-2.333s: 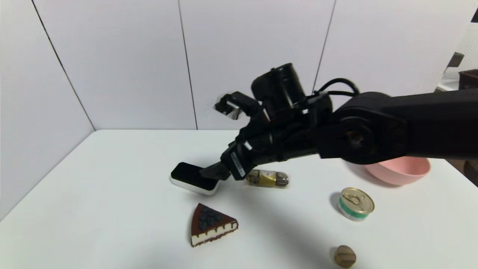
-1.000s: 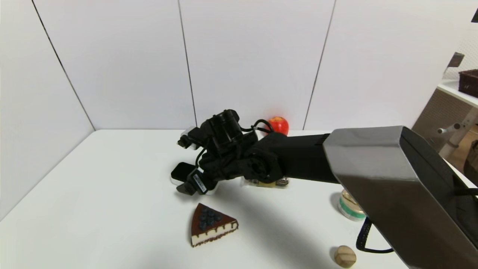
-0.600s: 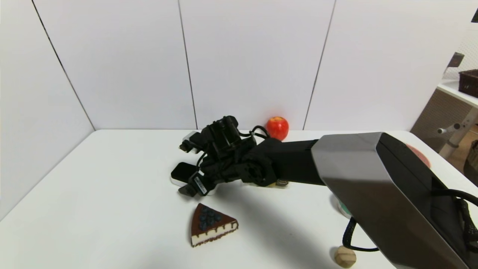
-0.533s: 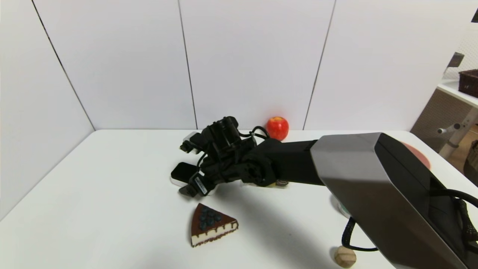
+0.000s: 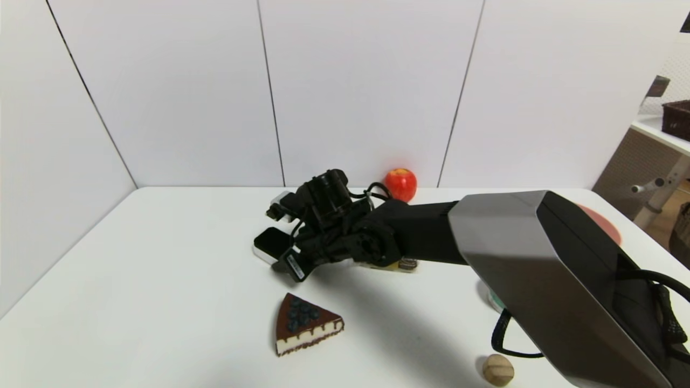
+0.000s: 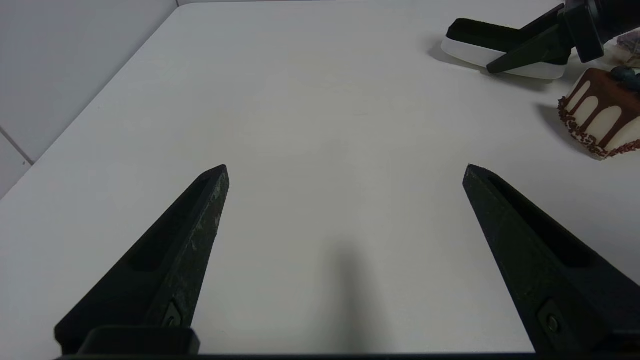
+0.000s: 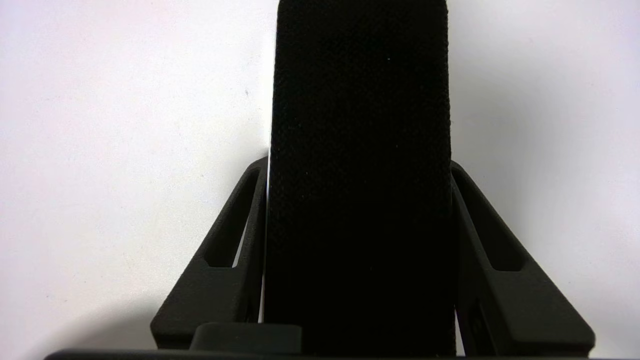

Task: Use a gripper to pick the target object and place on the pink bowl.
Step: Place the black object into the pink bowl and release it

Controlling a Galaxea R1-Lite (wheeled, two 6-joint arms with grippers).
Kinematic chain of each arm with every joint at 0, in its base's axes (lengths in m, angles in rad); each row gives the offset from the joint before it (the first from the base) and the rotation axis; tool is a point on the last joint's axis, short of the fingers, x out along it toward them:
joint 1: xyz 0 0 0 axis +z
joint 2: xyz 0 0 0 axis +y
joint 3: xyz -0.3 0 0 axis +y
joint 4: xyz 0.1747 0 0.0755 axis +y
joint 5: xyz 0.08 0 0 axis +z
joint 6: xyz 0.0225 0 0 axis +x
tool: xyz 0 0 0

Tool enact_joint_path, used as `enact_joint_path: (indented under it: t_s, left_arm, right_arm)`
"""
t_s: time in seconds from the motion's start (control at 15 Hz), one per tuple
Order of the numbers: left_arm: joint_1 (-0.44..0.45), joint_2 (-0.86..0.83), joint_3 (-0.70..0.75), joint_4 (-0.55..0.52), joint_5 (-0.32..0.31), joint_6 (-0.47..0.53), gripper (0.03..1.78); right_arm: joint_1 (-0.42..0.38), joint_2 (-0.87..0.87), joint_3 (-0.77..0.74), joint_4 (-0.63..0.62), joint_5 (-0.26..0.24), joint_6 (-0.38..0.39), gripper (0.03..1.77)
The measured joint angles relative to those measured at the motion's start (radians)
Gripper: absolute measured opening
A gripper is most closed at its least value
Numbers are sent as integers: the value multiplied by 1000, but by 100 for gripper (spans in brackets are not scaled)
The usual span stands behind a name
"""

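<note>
Right wrist view: the right gripper [image 7: 359, 170] pinches the eraser [image 7: 360, 150] between both fingers (one against each long side); the left gripper [image 6: 345, 170] idles, spread.

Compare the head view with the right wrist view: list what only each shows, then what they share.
Only the head view: the cake slice, the red apple, a wooden knob, a sliver of the pink bowl behind the right arm.
Only the right wrist view: both fingers of the right gripper pressed against the long sides of the black-topped eraser.
Both: that eraser, the right gripper, the white table.
</note>
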Motion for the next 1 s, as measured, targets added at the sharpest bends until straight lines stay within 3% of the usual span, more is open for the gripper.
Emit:
enact_joint_path:
  t_s: [0.73, 1.0]
  left_arm:
    - [0, 0, 0, 0, 0, 0, 169]
    - [0, 0, 0, 0, 1, 0, 169]
  right_arm:
    - [-1, -159, 0, 52, 6, 11, 97]
    - [-81, -272, 3, 146, 3, 10, 97]
